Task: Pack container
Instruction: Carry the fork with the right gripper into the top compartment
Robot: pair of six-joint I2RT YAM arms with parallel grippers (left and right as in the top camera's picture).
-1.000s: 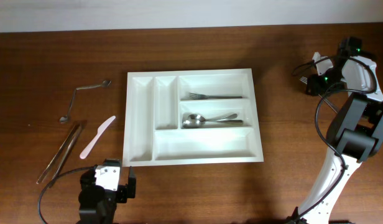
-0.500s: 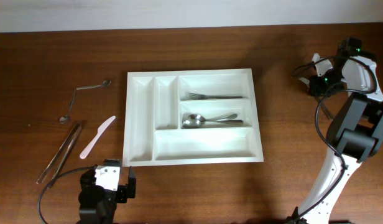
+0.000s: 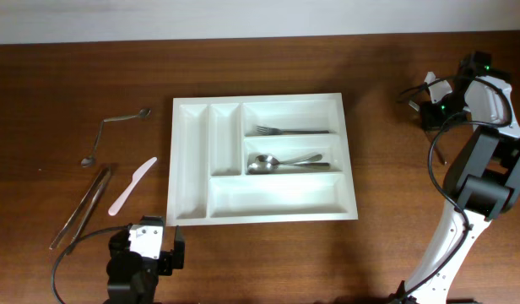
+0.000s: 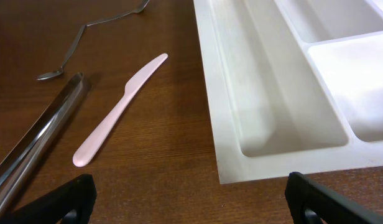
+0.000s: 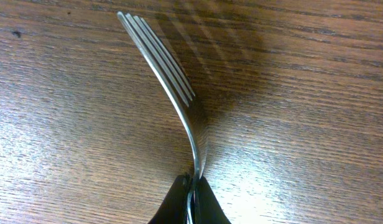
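The container (image 3: 188, 169) is a white cutlery tray in the middle of the table, also seen in the left wrist view (image 4: 253, 93). Its two short compartments hold a metal fork (image 3: 281, 131) and a spoon (image 3: 285, 160). At the far right, off the tray, my right gripper (image 3: 427, 112) is shut on the handle of another metal fork (image 5: 170, 81), whose tines point away over the wood. In its wrist view the right gripper (image 5: 193, 199) pinches the handle on both sides. My left gripper (image 4: 191, 202) is open with nothing in it, low near the tray's front left corner.
Left of the tray lie a pink plastic knife (image 3: 132, 186) (image 4: 117, 112), metal tongs (image 3: 81, 207) (image 4: 36, 149) and a bent thin spoon (image 3: 112, 131) (image 4: 73, 46). The right arm's cable loops around its gripper and wrist.
My right gripper has closed onto the fork's handle and shifted slightly to the right. The left arm and the items by the tray have not moved.
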